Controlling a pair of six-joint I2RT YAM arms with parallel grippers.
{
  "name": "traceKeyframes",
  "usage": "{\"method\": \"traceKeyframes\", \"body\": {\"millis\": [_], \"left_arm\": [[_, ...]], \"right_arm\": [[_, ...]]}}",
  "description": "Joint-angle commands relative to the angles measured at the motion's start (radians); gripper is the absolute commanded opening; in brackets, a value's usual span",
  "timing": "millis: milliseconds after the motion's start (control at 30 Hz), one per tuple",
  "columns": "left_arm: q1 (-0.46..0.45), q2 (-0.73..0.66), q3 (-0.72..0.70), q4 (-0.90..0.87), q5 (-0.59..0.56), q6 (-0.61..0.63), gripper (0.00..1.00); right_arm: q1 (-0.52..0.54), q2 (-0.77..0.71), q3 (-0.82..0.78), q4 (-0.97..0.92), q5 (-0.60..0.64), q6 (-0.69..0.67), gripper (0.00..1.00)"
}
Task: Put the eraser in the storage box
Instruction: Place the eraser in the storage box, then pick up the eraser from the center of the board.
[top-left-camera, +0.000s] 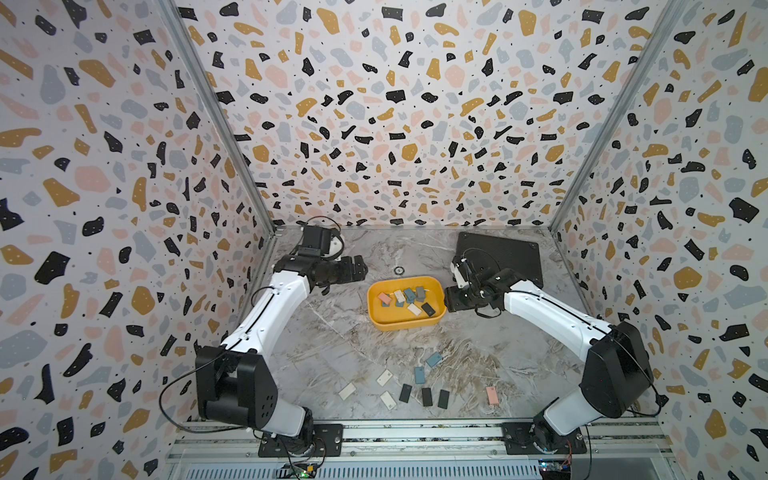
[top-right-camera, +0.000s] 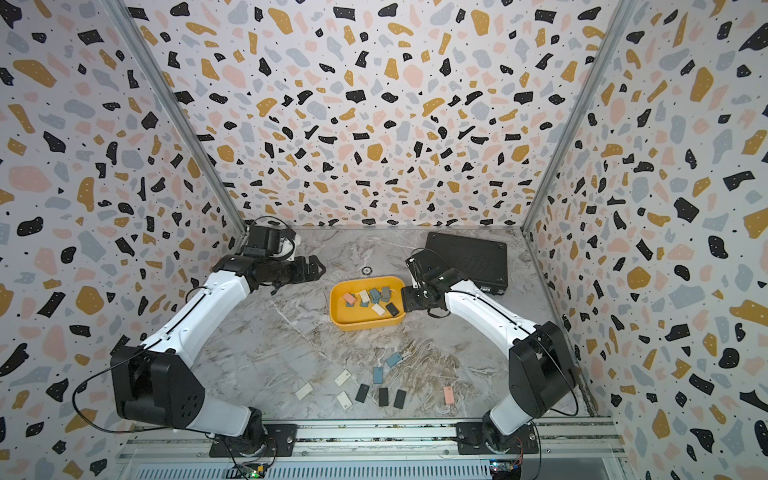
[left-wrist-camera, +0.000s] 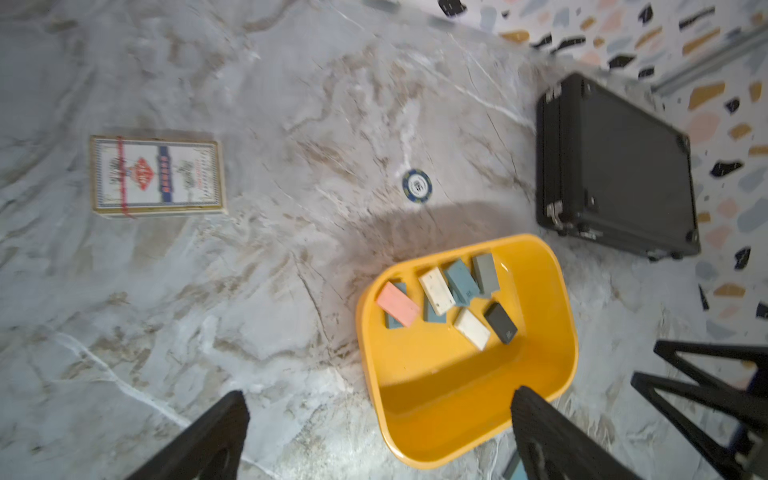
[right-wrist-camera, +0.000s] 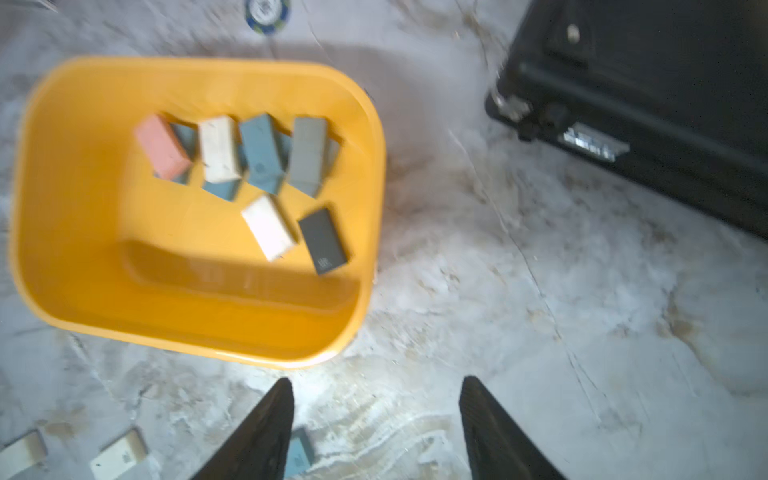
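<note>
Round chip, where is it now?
In both top views the round chip lies on the marble table just behind the storage box, with the black case farther to its right.

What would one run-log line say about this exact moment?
left gripper: open, empty | right gripper: open, empty, beside shallow yellow plastic storage box | in box: several small rectangular erasers | on marble-patterned table: more loose erasers

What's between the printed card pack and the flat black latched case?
A small round blue-and-white chip, shown in the left wrist view.
</note>
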Motion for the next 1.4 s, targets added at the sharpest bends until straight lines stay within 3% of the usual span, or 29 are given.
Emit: {"method": "traceKeyframes", "body": {"millis": [0,133,300,567,767,1100,1367], "left_arm": [[-0.122,-0.089,-0.094,-0.071,-0.115,0.049,0.98],[-0.286,-0.203,-0.261,-0.059,-0.201,-0.009,0.98],[-0.415,-0.316,-0.424,-0.037,-0.236,-0.099,0.98],[-0.613,-0.239,-0.491,-0.086,-0.423,-0.191,0.94],[-0.653,-0.229,-0.562,-0.021,-0.404,-0.191,0.92],[-0.694,-0.145,-0.550,0.006,-0.276,-0.145,0.87],[-0.705,-0.077,-0.542,-0.001,-0.249,-0.159,0.85]], "right_arm": [[-0.061,-0.077,-0.055,0.037,-0.066,0.036,0.70],[-0.114,-0.123,-0.091,0.040,-0.093,0.029,0.75],[-0.179,-0.145,-0.122,0.047,-0.131,0.030,0.79],[-0.227,-0.166,-0.169,0.076,-0.201,0.039,0.82],[-0.228,-0.177,-0.189,0.070,-0.207,0.034,0.82],[-0.229,-0.194,-0.214,0.066,-0.193,0.040,0.82],[-0.230,-0.201,-0.225,0.064,-0.190,0.042,0.82]]}}
